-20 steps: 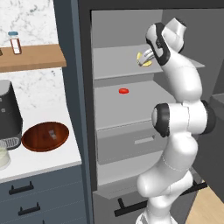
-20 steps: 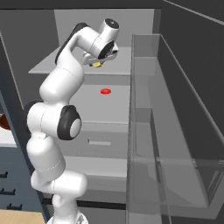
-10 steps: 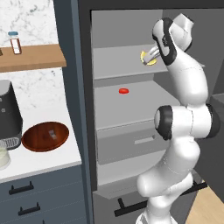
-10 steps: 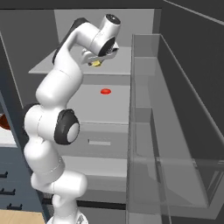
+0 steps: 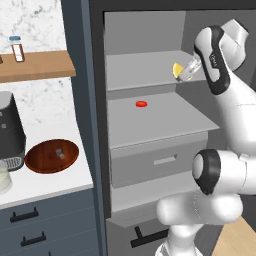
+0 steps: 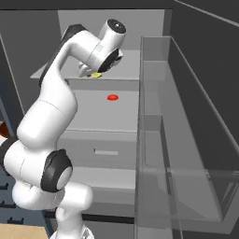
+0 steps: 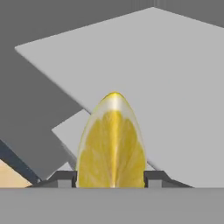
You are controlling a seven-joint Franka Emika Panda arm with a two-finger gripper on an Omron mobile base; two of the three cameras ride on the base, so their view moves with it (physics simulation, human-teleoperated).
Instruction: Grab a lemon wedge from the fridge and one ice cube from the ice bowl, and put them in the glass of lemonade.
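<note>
The fridge (image 5: 150, 125) stands open, its light grey shelves showing. My gripper (image 5: 183, 74) is shut on the lemon wedge (image 5: 177, 70) just above the front of the upper shelf. From the right the wedge (image 6: 96, 74) peeks out under the hand. In the hand view the lemon wedge (image 7: 112, 144) stands upright between the two fingertips (image 7: 65, 178), cut face toward the camera. The brown ice bowl (image 5: 52, 155) rests on the counter at the left with a pale ice cube (image 5: 59, 154) inside. The glass of lemonade (image 5: 3, 180) shows partly at the left edge.
A small flat red item (image 5: 141, 104) lies on the middle shelf, above a grey drawer (image 5: 160, 161). The open fridge door with clear bins (image 6: 186, 140) stands close on the right. A dark appliance (image 5: 10, 132) sits to the left of the bowl, under a wooden shelf (image 5: 37, 66) holding a small bottle (image 5: 17, 49).
The hand has drawn back from the upper shelf toward the fridge's front, carrying the lemon wedge with it. The wedge stays gripped.
</note>
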